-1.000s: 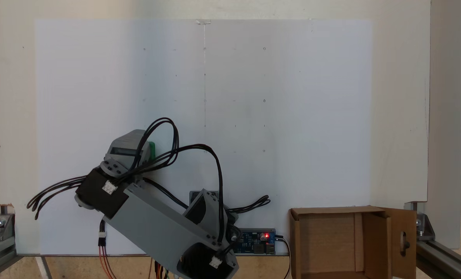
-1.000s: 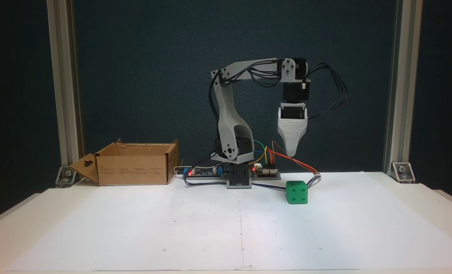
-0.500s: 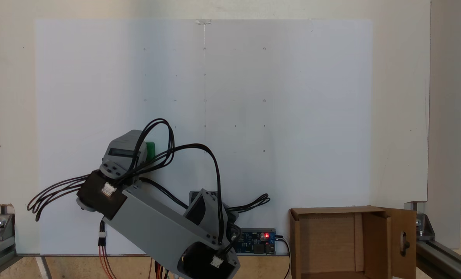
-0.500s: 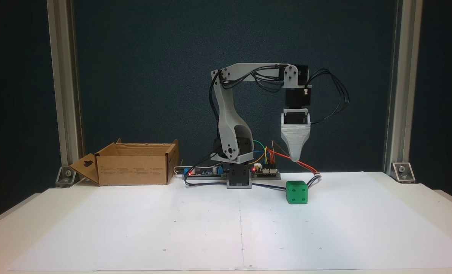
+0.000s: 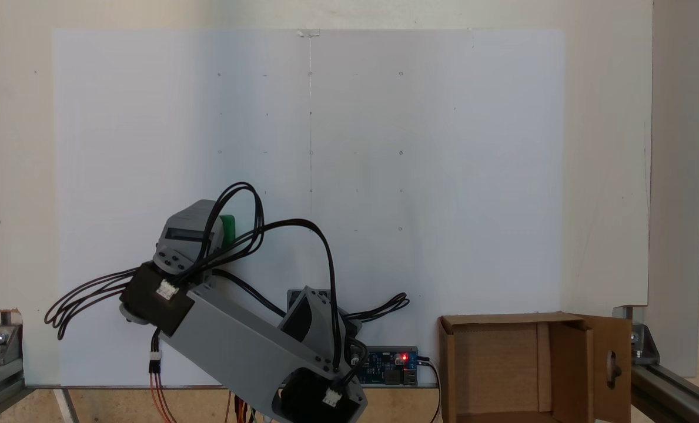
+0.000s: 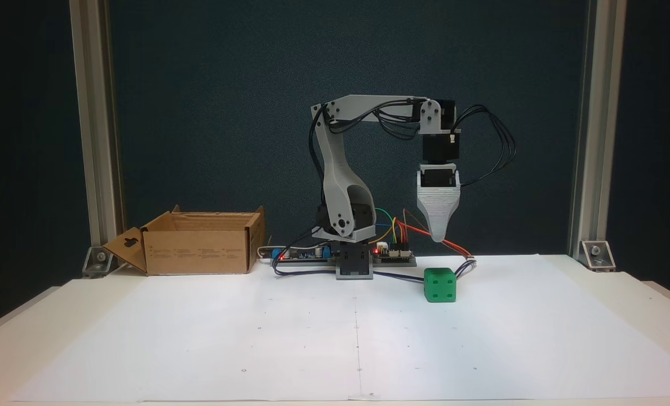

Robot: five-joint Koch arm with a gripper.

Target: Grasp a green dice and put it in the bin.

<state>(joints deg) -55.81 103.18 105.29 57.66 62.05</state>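
- In a fixed view, the green dice shows as a sliver; the arm's wrist hides the rest.
- The bin is cut off by that picture's bottom edge.
- The pincer shows one tapered tip; its jaws lie one behind the other, so their gap cannot be told.

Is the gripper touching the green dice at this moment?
Apart. In a fixed view the gripper hangs above the green dice, with dark background and wiring plainly visible between its tip and the dice's top.

Green dice under tool, probably apart; bin far left.
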